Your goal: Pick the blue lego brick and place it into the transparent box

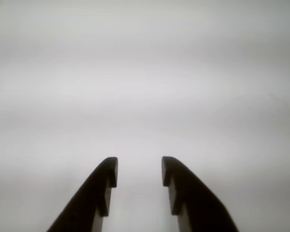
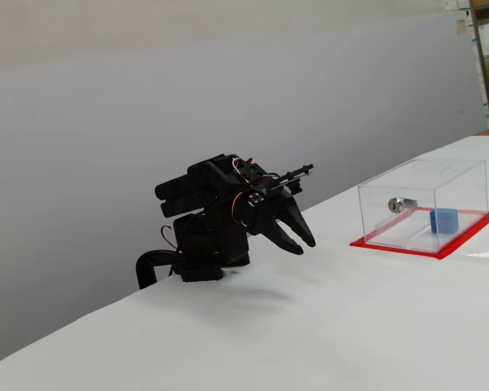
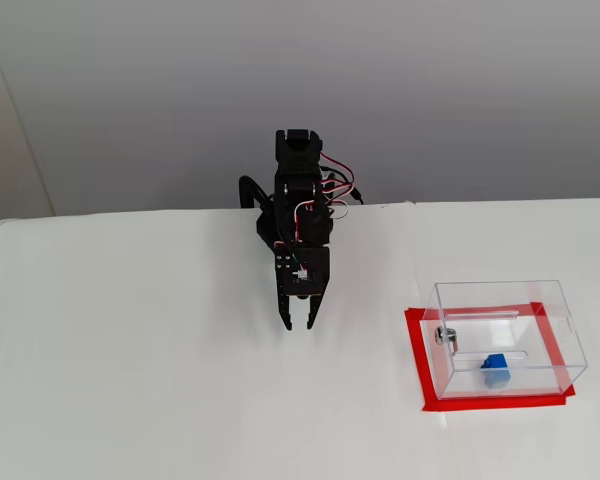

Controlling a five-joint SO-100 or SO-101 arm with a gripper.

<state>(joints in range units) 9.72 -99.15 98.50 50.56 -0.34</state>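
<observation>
1. Looking through the wrist view first: the claw [image 1: 139,171] points at nothing but bare white table [image 1: 145,87], its two dark fingers [image 1: 99,193] spread with a clear gap and nothing pinched between them. Neither the brick nor the box shows here, so this camera cannot guide any placing now.

2. Turning to a fixed view from the side: the arm [image 2: 216,220] sits folded low near the table's back edge, the claw [image 2: 301,241] tipped down just above the surface and holding nothing. The blue lego brick [image 2: 444,220] is already inside the transparent box [image 2: 424,204], resting on the red base plate [image 2: 473,232] toward the table's far right end, beside the silver lock [image 2: 398,204].

3. Turning to a fixed view from above: the claw [image 3: 299,322] hangs well apart from the box [image 3: 505,335], which stands near the table's front right. The brick [image 3: 495,369] lies toward the box's front wall.

4. Judging from this, the placing looks done and the step in hand is parking. Doing it well means keeping the arm folded clear of the box and settling slowly so nothing jolts the table.
</observation>
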